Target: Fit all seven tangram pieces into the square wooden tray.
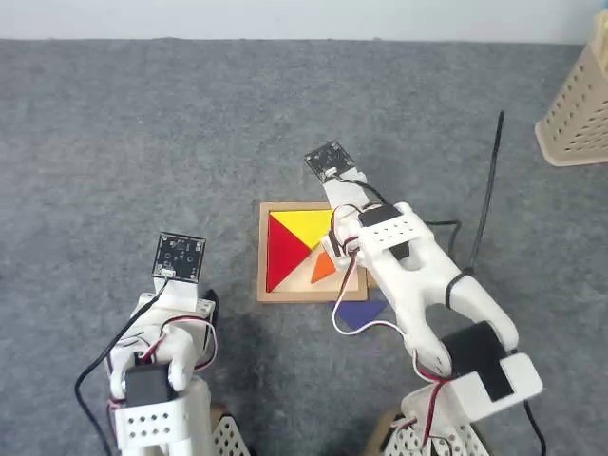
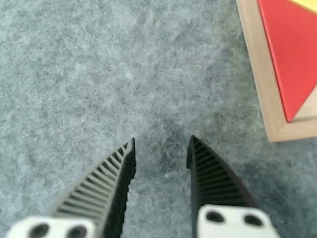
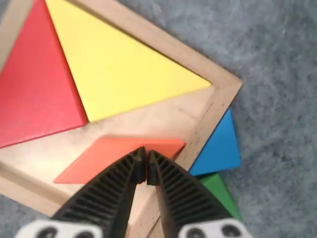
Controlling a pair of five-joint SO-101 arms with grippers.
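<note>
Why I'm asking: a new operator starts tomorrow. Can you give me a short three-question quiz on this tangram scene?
1. True or false: the left pincer is shut on a piece.
2. Which piece lies inside the wooden tray? A) the blue one B) the green one C) the orange piece
3. What colour is the large triangle beside the red triangle in the tray?

Key: 1 false, it is open over the carpet. 2 C. 3 yellow: the yellow triangle.
</note>
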